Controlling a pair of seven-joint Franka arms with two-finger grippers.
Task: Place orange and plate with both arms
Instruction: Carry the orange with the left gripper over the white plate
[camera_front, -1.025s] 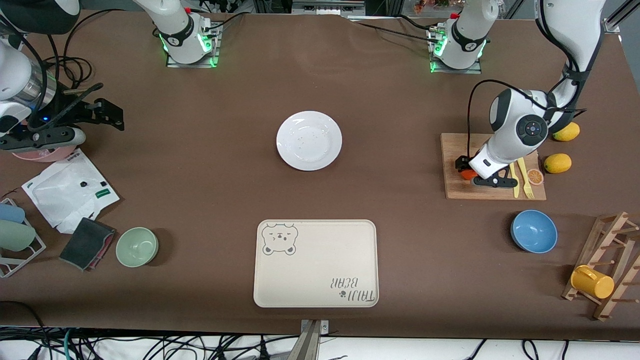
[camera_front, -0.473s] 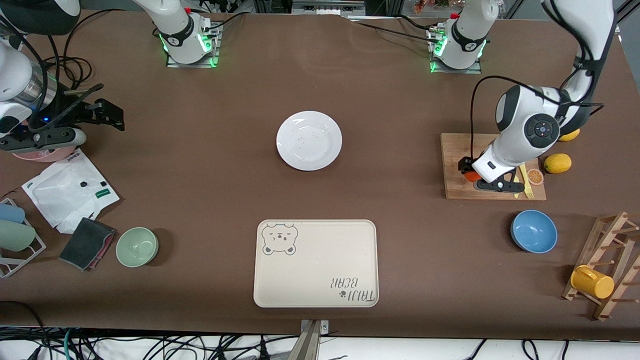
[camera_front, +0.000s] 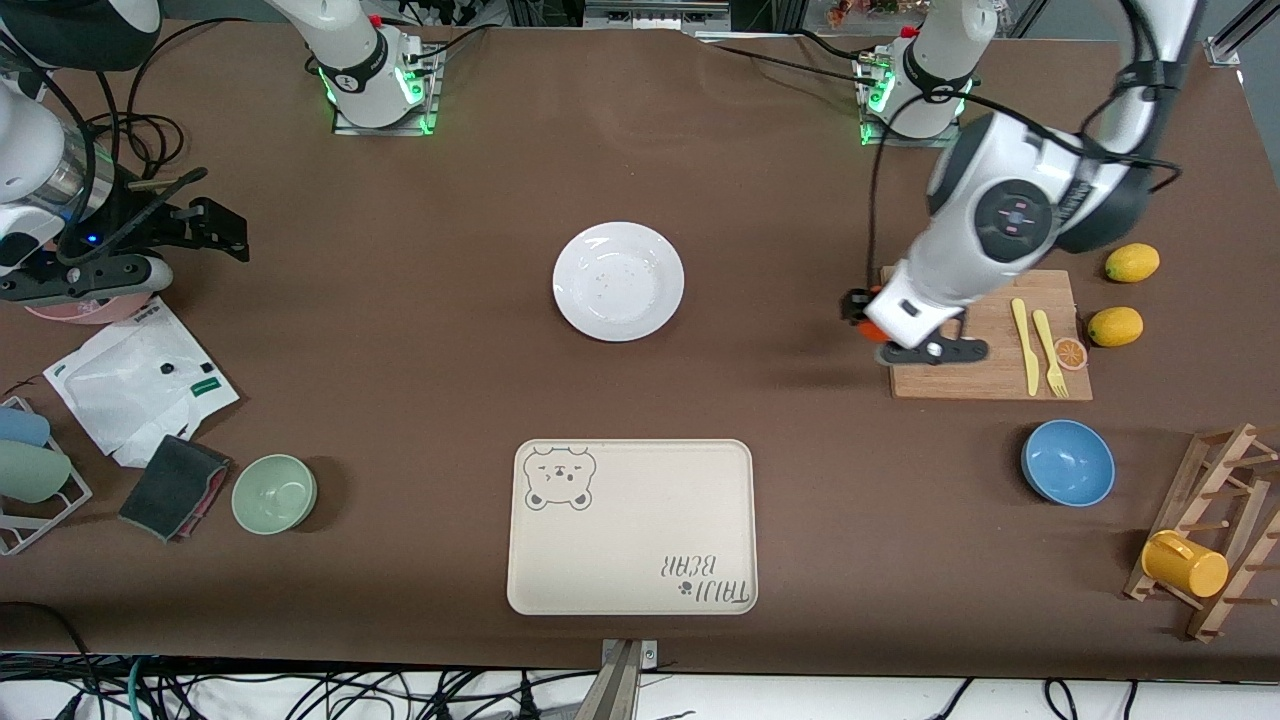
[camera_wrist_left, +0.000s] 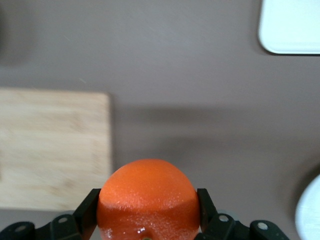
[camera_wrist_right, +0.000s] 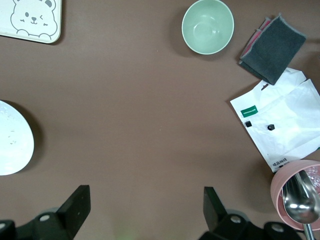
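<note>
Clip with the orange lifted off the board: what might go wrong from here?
The left claw is shut on the orange only at its sides, so the round fruit might slip out over the table. The plate still lies toward the table's middle, so an early release would miss it. The right claw waits open, away from the plate.

The cream tray (camera_front: 632, 527) carries "TAIJI BEAR", printed upside down near its corner. Diagonally across from that lettering sits a bear face. The white bag's (camera_front: 140, 385) green label is unreadable.
</note>
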